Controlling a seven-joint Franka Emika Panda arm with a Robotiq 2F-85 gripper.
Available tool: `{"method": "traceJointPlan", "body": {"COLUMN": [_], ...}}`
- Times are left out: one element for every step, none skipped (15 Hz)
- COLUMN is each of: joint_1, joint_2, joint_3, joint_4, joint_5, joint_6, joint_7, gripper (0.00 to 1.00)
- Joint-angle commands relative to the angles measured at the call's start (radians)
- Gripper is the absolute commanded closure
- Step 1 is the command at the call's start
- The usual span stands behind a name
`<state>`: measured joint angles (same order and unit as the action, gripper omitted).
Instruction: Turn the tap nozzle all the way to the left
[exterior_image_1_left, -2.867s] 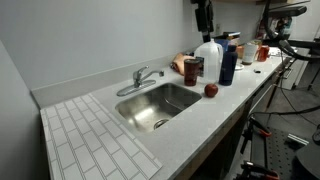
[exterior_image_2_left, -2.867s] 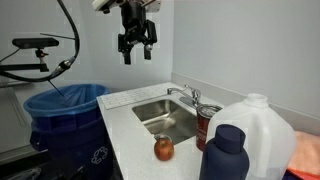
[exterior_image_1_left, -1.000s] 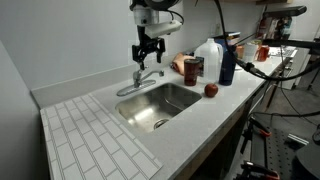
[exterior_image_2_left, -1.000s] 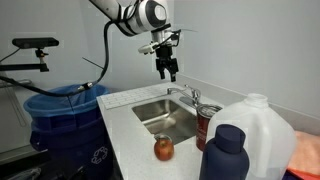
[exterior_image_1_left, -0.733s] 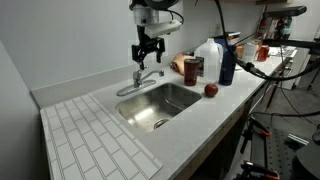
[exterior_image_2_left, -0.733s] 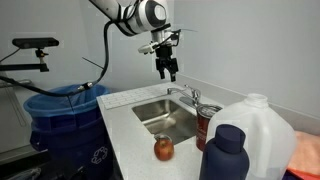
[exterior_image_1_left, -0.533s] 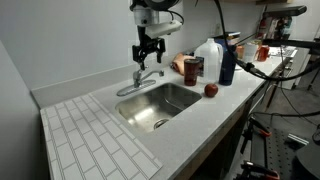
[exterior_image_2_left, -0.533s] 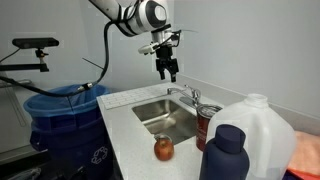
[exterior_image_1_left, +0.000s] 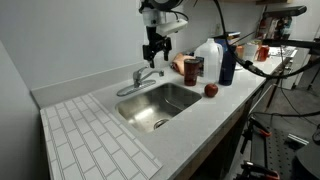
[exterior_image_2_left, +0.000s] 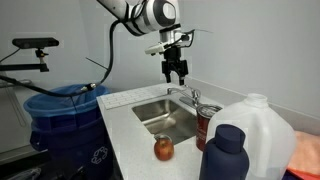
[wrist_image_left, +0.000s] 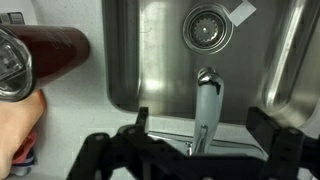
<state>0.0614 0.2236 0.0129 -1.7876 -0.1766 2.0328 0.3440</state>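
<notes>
The black two-finger gripper hangs over the back edge of the pale grey worktop, directly above the tap, and there's clear air between the two in both exterior views. The jaws are spread wide and carrying nothing. From the wrist view the dark fingers sit far apart along the bottom of the picture, and the slim shiny chrome tap nozzle runs up between them in that view, untouched.

The nozzle is rooted at the back edge behind the rectangular stainless steel sink, and it reaches out low over the basin. In an exterior view it angles towards the worktop end with the white tiled draining area. In the wrist view its tip points at the round metal drain.

A small red apple sits near the front edge, just beside the sink. Further along, towards the other end of the worktop, a dark red tumbler, a white plastic jug and a dark blue bottle stand clustered together.
</notes>
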Motion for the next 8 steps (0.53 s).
{"method": "traceJointPlan", "body": {"joint_1": [-0.024,-0.027,-0.028,-0.025,-0.022,-0.017,-0.013,-0.009], "joint_2": [0.019,0.022,0.026,0.029,0.033,0.039,0.047,0.054], "joint_3": [0.004,0.007,0.007,0.007,0.008,0.006,0.005,0.003], "joint_4": [0.006,0.003,0.001,-0.004,-0.007,-0.012,-0.015,-0.018], "joint_5": [0.105,0.136,0.156,0.169,0.18,0.175,0.17,0.159], "joint_6": [0.014,0.015,0.017,0.026,0.034,0.052,0.069,0.09], "joint_7": [-0.113,-0.128,-0.137,-0.139,-0.138,-0.128,-0.116,-0.108], "gripper": [0.0,0.0,0.0,0.0,0.0,0.0,0.0,0.0]}}
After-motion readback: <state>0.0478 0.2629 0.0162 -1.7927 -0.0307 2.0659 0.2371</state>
